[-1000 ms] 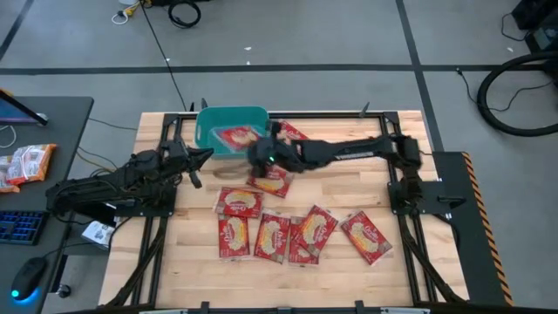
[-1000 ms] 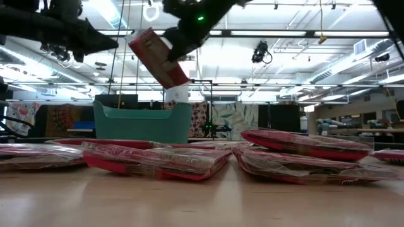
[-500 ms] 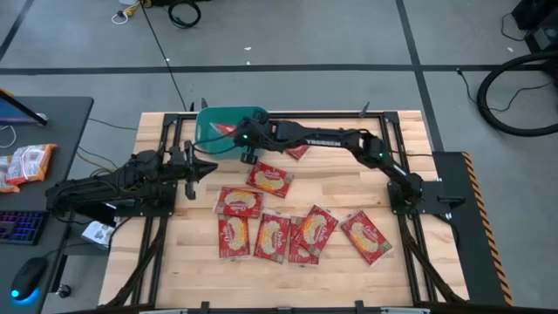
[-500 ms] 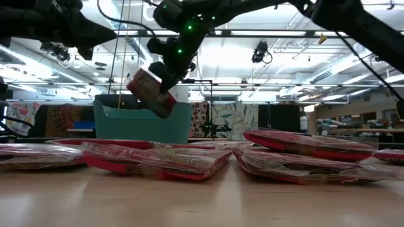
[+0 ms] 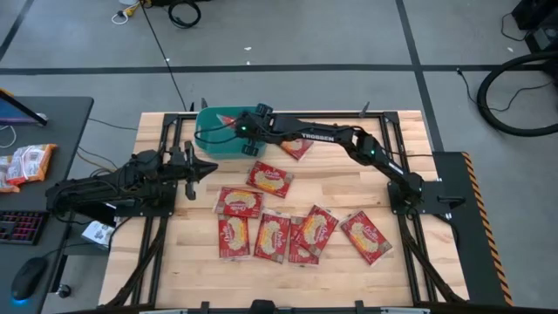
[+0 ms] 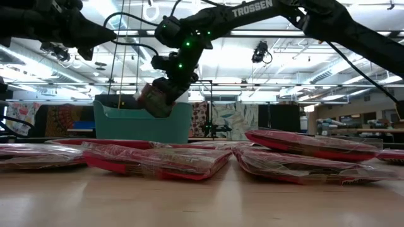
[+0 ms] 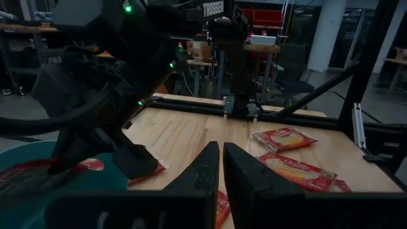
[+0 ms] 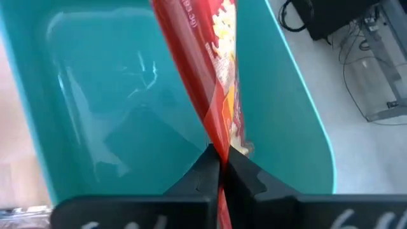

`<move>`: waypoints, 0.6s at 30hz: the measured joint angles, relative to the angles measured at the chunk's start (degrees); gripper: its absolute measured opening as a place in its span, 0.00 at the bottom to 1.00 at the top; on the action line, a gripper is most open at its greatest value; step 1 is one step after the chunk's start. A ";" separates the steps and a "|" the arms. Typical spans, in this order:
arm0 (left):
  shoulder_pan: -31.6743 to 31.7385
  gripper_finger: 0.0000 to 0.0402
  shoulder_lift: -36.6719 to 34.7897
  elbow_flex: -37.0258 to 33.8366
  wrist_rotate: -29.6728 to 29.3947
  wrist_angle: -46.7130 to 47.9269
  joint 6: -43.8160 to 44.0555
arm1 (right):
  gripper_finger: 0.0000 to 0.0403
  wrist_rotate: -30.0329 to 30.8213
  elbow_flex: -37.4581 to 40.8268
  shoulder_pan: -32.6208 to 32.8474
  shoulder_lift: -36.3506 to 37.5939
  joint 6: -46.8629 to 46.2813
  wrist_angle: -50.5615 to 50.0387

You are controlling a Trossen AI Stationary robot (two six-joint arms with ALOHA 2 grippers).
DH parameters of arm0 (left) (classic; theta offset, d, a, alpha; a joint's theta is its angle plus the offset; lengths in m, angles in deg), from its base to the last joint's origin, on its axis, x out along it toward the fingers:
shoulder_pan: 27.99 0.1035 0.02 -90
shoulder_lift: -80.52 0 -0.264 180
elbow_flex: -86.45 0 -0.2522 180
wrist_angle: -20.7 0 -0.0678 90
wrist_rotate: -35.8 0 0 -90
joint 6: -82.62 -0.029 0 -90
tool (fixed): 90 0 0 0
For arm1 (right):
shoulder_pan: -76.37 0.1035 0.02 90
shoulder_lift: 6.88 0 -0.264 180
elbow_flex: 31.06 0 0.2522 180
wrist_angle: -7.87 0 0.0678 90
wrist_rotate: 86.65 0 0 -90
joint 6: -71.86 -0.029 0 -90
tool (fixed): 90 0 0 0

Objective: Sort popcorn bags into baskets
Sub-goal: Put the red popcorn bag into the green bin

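The right gripper (image 8: 219, 166) is clamped on a red popcorn bag (image 8: 206, 76), held edge-on with its long axis running straight out from the fingertips into the teal basket (image 8: 299, 108) directly beneath. The left gripper (image 7: 220, 166), pressed shut and empty, is parked beside the basket. "TROSSEN" is read on the right arm (image 6: 252, 9); eight bags lie on the counter (image 5: 366, 183).

Teal tub (image 5: 214, 138) sits at the table's far edge, upright. One red packet (image 8: 213, 83) with yellow popcorn print hangs edge-on over the tub's inside, pinched between dark fingers. Eight more red packets with cream oval labels (image 5: 268, 179) lie flat on the wood, most clustered near the front.
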 joint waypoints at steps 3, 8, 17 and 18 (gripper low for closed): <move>0.00 0.07 0.00 0.00 -0.02 0.00 0.02 | 0.16 -2.38 -0.02 -0.37 0.02 -0.92 -0.93; 0.00 0.07 0.00 0.00 -0.10 0.00 0.00 | 0.34 -10.14 -0.02 -0.53 0.02 -1.89 -2.21; -0.02 0.07 0.00 0.00 -0.12 0.17 -0.04 | 0.45 -9.57 0.00 0.60 3.08 0.96 -4.74; 0.00 0.07 0.00 0.00 -0.15 0.21 -0.06 | 0.45 -9.44 0.00 0.60 3.78 0.97 -4.84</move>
